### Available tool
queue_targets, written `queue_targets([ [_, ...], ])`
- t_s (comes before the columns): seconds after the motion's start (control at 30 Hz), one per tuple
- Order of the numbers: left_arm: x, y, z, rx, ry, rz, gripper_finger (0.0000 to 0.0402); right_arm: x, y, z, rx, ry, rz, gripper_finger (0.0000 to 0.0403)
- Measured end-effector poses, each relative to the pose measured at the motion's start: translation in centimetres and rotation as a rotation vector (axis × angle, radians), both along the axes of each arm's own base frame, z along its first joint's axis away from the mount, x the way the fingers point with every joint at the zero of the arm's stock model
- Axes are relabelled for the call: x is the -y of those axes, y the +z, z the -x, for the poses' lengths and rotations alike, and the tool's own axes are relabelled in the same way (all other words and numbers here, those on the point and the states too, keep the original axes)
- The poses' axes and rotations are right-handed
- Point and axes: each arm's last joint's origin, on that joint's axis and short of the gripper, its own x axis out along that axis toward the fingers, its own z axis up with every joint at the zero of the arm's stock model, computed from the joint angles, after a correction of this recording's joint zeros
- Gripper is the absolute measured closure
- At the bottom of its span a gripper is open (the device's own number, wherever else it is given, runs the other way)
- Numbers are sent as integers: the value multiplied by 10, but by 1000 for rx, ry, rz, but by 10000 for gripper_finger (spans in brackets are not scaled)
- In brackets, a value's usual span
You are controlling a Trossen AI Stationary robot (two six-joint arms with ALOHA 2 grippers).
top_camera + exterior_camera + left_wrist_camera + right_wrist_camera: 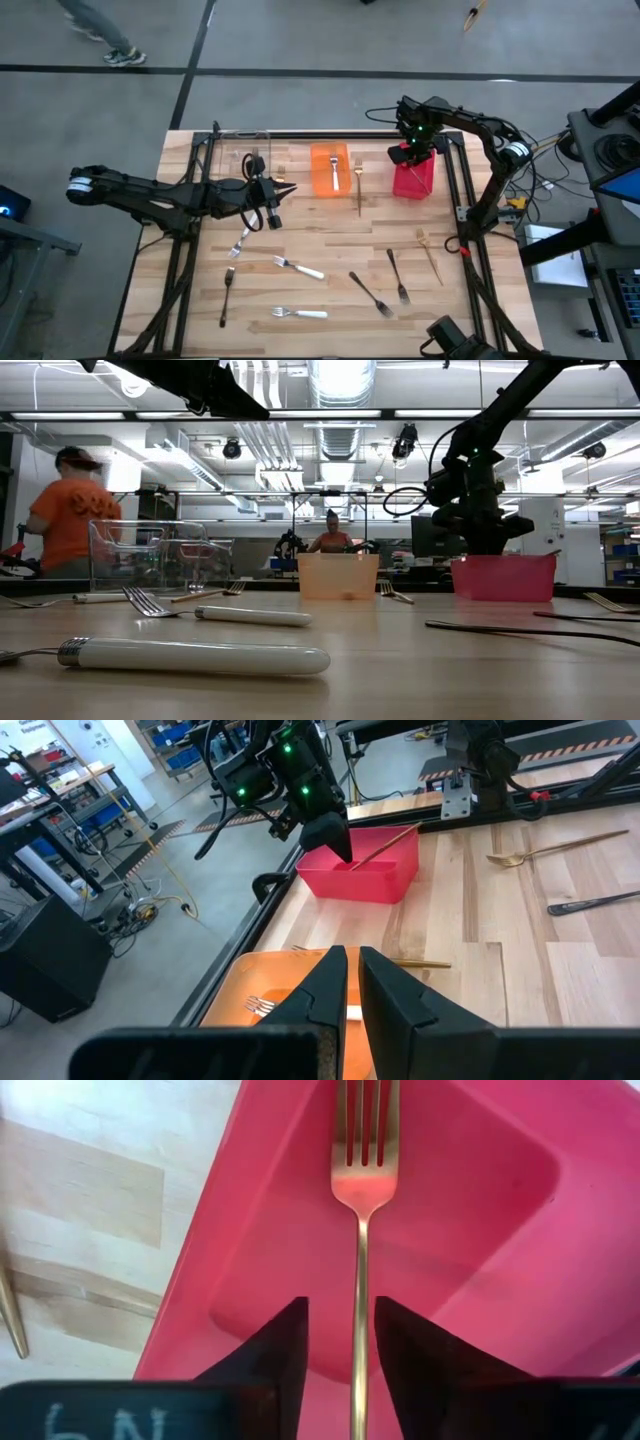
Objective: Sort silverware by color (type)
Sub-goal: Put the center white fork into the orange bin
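My right gripper (412, 150) hangs open over the red bin (413, 180), fingers pointing down. A gold fork (361, 1230) lies slanted in that bin, tines low on its floor; its handle (390, 842) rises over the rim. In the right wrist view the handle passes between my fingers (341, 1340) with a gap on each side. My left gripper (283, 192) is shut on nothing, raised between the clear bin (243, 150) and the orange bin (328, 168). Most of the rest of the silverware lies loose on the table.
The orange bin (250, 990) holds a fork. On the wood lie gold forks (358, 188) (430, 255), dark forks (370, 293) (397, 275) (226, 295) and white-handled forks (298, 267) (300, 313) (240, 243). People move in the room behind.
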Motion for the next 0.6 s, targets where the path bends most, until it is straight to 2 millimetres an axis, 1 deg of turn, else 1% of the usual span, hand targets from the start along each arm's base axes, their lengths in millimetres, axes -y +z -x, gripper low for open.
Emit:
queue_targets([
  [0.17,0,0,0,0,0,0,388,0,1,0,-1,0,-1,282],
  [0.27,0,0,0,0,0,0,388,2,5,-1,8,4,10,280],
  [0.47,0,0,0,0,0,0,388,6,21,-4,38,12,53,286],
  [0.6,0,0,0,0,0,0,388,3,36,-4,68,30,96,292],
])
